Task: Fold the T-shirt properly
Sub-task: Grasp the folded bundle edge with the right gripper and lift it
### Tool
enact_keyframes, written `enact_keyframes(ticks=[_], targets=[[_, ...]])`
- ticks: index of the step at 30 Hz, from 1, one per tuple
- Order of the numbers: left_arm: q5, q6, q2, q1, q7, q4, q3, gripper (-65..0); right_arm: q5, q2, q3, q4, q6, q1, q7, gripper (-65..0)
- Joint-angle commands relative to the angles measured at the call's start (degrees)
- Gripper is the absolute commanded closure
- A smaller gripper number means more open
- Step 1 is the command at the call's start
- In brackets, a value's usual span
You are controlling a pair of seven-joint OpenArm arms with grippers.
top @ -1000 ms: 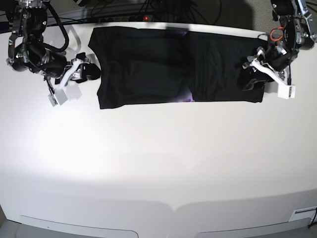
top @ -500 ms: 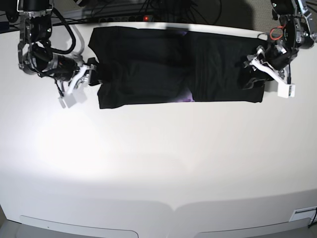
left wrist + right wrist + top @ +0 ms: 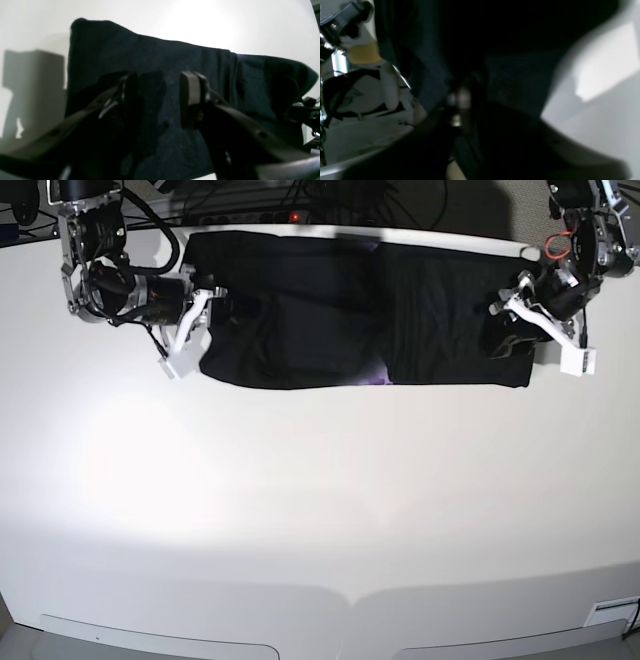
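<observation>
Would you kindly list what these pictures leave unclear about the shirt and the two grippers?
- Right wrist view: right gripper blurred and dark; whether it pinches the large black cloth T-shirt is uncertain.
- Base view: the shirt's print is folded under; only a purple sliver shows.
- Left wrist view: left gripper open above cloth; contact unclear.

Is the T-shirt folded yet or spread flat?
Partly folded: the T-shirt lies as a long band, one layer edge crossing its middle.
</observation>
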Motion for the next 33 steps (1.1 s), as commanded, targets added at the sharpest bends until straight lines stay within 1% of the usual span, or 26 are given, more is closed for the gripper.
enact_keyframes(ticks=[1, 4, 6, 8, 11, 14, 16, 18, 20, 24, 27, 30, 33], targets=[[-1.0, -0.4, -0.3, -0.1, -1.0, 1.0, -0.2, -26.4, -0.4, 0.9, 0.2, 0.5, -0.1, 0.6, 0.1, 0.0], [0.2, -0.5, -0.3, 0.1, -1.0, 1.0, -0.2, -26.4, -0.4, 1.0, 2.0, 0.8, -0.1, 1.5, 1.0, 0.0], [2.9, -0.5, -0.3, 0.2, -1.0, 1.0, -0.2, -26.4, -0.4, 1.0, 4.8, 1.8, -0.1, 2.2, -0.5, 0.0], [6.0, -0.5, -0.3, 0.3, -0.9, 1.0, -0.2, -26.4, -0.4, 1.0, 8.8, 3.6, -0.1, 3.0, -3.8, 0.0], [8.4, -0.5, -0.3, 0.4, -1.2, 1.0, -0.2, -26.4, 0.0, 0.9, 14.4, 7.5, -0.1, 4.2, -9.7, 0.0], [11.6, -0.5, -0.3, 1.0, -5.7, 0.9, -0.2, -26.4, 3.0, 0.9, 16.3, 12.4, -0.1, 3.9, -14.5, 0.0], [14.2, -0.5, -0.3, 1.5, -8.2, 0.7, -0.1, -26.4, 6.7, 0.4, 16.0, 15.1, -0.1, 3.5, -16.3, 0.0], [16.5, -0.5, -0.3, 1.8, -8.6, -0.1, 0.9, -26.4, 10.1, -1.0, 15.7, 17.4, -0.1, 3.3, -16.8, 0.0], [18.1, -0.5, -0.3, 1.9, -9.1, -2.1, 2.6, -26.4, 10.7, -2.8, 14.6, 19.5, -0.1, 3.4, -16.7, 0.0], [20.5, -0.5, -0.3, 2.1, -13.0, -7.3, 7.0, -26.4, 10.2, -6.5, 10.8, 22.0, -0.1, 3.4, -16.6, 0.0], [20.7, -0.5, -0.3, 2.1, -15.1, -9.8, 9.7, -26.4, 7.8, -9.3, 7.0, 22.0, -0.1, 3.7, -15.1, 0.0], [20.7, -0.5, -0.3, 2.1, -15.2, -10.1, 12.7, -26.4, 4.1, -12.5, 2.8, 22.0, -0.1, 4.4, -12.4, 0.0], [20.7, -0.6, -0.3, 2.1, -15.2, -10.1, 15.4, -26.4, -1.0, -16.5, -1.2, 22.0, -0.1, 6.0, -9.8, 0.0]])
